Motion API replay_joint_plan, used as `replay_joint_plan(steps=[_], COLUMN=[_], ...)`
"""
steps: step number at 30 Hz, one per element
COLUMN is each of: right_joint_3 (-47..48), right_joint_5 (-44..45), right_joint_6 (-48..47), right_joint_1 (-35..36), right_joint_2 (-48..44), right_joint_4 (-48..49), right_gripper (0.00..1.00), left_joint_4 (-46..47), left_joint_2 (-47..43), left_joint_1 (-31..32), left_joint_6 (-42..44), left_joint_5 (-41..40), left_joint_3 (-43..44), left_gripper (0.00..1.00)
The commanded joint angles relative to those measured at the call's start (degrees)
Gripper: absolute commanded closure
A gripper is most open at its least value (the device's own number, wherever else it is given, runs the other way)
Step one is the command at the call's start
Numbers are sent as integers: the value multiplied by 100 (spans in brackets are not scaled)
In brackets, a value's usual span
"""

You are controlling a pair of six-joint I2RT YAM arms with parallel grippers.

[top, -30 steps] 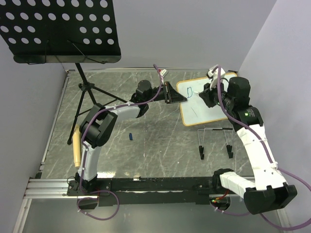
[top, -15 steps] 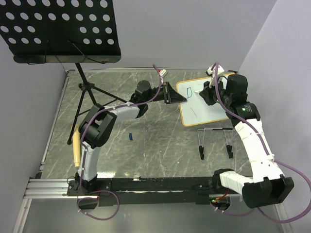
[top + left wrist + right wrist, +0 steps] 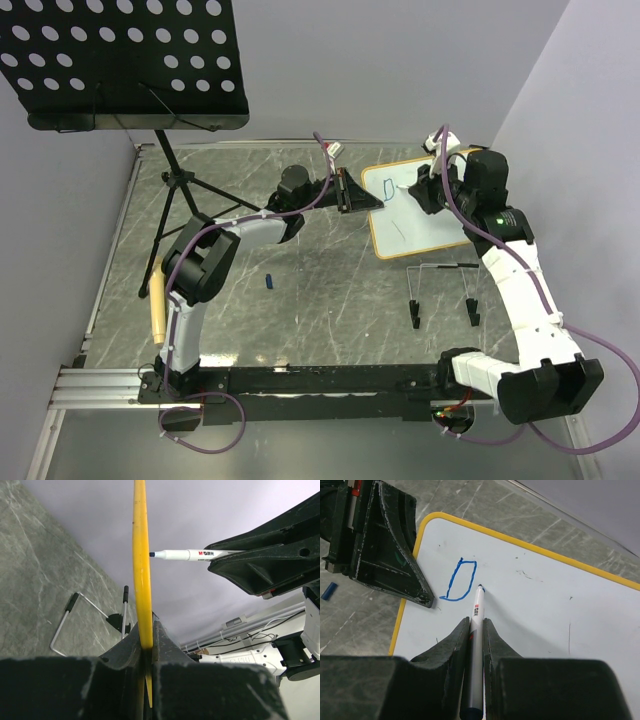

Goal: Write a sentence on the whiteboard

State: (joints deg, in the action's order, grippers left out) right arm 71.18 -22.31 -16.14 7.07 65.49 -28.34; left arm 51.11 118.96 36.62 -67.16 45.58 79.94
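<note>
Right tool clamped on marker | tip touches whiteboard just beside blue D | left tool pinches its frame

Non-task items: black perforated music-stand tray on its tripod, far left of the left hand. Tan wooden stick lies on the grey marble bench, well apart from both hands. Small blue cap sits nearer than the left hand and to its left. Wire stand with black feet is just nearer than the right hand. Aluminium rail runs along the near edge.
</note>
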Motion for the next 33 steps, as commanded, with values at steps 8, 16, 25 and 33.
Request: replay_joint_plan(steps=[8,16,25,33], right_joint_3=[-314,-544,-96,72], right_joint_5=[-28,-107,156,200], right_joint_6=[-109,-109,-47,-12], right_joint_1=[-39,-48,-48,-153], right_joint_2=[-440,-538,-116,16], right_joint_4=[-84,-119,91,197], right_gripper=[100,100,100,100], left_joint_4=[830,857,883,953], left_joint_2=[-505,-487,-505,-479], left_joint_1=[3,3,3,3], left_joint_6=[-96,-114,-131,-184], left_joint_5=[65,65,91,126], left_joint_3=[206,189,162,153], left_gripper=[99,99,99,99])
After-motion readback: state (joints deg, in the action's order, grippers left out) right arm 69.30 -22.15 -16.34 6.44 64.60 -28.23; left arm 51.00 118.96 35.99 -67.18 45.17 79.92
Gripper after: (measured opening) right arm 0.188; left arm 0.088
